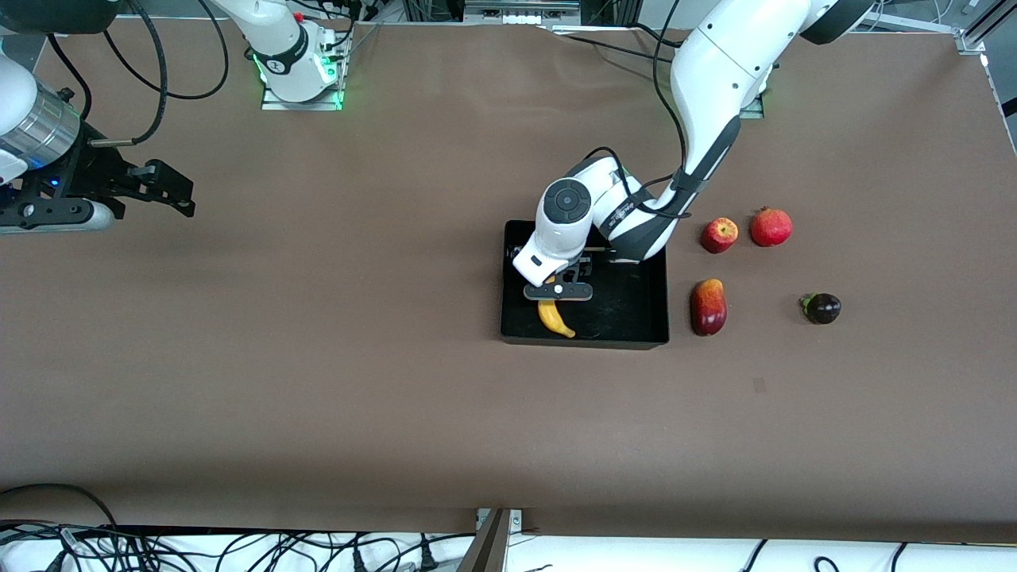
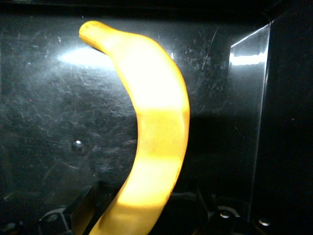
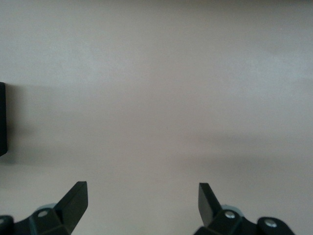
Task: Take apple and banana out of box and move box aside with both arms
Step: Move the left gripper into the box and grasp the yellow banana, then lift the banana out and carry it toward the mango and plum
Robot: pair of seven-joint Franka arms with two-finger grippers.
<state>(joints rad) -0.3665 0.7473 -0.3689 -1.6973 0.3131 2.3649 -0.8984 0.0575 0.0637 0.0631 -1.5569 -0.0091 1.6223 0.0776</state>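
Fingers point(image 2: 83, 205) apparently astride banana point(image 2: 151, 127).

The left gripper point(image 1: 558, 295) sits low inside the tray point(image 1: 636, 338), hemmed by its walls; banana point(image 1: 555, 318) right underneath, plenty of bare table point(image 1: 318, 357) around.

Brown table point(image 1: 318, 381); tangled black cables point(image 1: 238, 552) along white front edge.

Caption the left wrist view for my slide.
Left claw over the curved yellow banana lying on the scratched floor of the glossy black tray.
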